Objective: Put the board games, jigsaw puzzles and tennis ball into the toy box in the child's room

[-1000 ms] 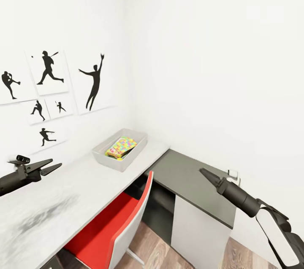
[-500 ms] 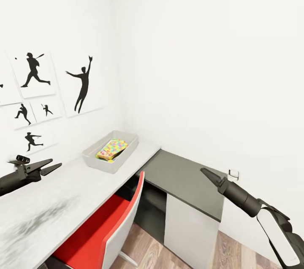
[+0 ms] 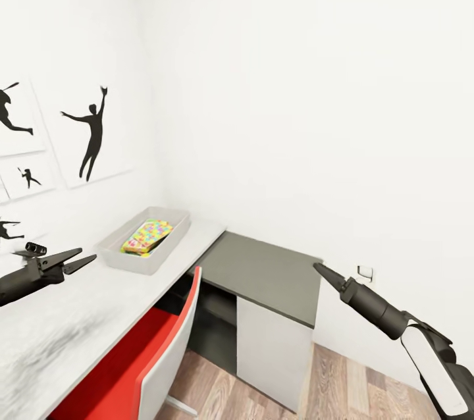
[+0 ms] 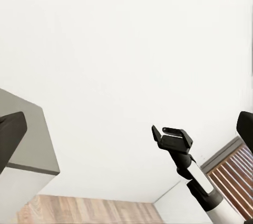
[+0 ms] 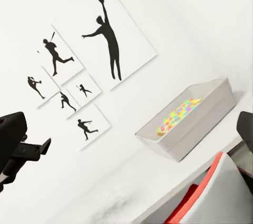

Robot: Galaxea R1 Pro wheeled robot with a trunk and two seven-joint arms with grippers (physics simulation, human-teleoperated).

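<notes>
Sitting at left centre of the head view, the toy box [image 3: 144, 240] rests on the pale worktop [image 3: 79, 321] with a jigsaw puzzle [image 3: 146, 237] inside it. At lower left the left tool [image 3: 85, 260] hangs released above the worktop, holding nothing. At lower right the right tool [image 3: 321, 270] looks open and empty, over the dark desk [image 3: 263, 275]. A red chair [image 3: 151, 361] stands below.

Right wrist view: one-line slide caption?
Jigsaw puzzles lying in the toy box on the table, below baseball-player pictures.
</notes>
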